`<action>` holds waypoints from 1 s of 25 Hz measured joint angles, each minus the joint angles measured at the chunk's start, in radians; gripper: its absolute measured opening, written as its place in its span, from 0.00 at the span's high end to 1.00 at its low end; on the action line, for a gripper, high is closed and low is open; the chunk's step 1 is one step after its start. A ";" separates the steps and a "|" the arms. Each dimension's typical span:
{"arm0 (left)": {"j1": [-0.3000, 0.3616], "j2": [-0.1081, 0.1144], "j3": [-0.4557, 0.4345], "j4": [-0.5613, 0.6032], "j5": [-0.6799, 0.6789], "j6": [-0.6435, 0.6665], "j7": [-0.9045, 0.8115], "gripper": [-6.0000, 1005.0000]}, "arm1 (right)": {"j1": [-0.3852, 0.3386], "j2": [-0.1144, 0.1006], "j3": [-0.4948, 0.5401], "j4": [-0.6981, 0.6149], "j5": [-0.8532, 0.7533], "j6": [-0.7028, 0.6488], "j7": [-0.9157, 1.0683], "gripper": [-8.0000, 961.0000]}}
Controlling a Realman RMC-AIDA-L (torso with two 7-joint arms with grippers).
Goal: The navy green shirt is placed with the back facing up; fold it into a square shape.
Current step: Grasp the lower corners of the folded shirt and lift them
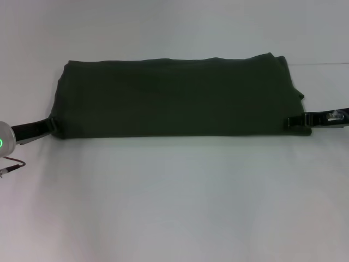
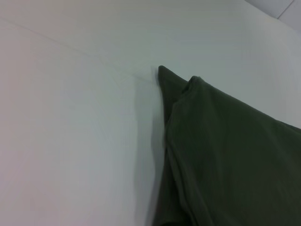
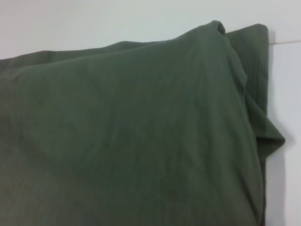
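Navy green shirt (image 1: 174, 98) (folded long) with left gripper (image 1: 50, 125) and right gripper (image 1: 292, 122) at opposite near corners, grip unclear.

No legible text or labels

The left gripper (image 1: 52, 124) reaches in low from the left edge of the head view, its dark fingers lying almost level and pointing inward toward the right. Behind it the left wrist (image 1: 4, 141) shows as a pale rounded housing with a small green light, and a thin cable loops below it. The right gripper (image 1: 290, 123) comes in from the right edge at about the same height, also lying flat and pointing inward, with a dark slim body and a lighter patch farther back on the arm. The two grippers face each other, well apart. Neither wrist view shows its own fingers.
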 joint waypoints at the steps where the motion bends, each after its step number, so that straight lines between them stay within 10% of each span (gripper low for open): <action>1: 0.000 0.000 0.000 0.000 0.000 0.000 0.000 0.98 | 0.000 -0.001 0.000 0.002 0.000 0.000 0.000 0.20; 25: -0.001 0.001 -0.001 0.005 0.000 0.003 -0.002 0.98 | 0.000 -0.003 0.006 0.004 0.000 0.004 -0.002 0.95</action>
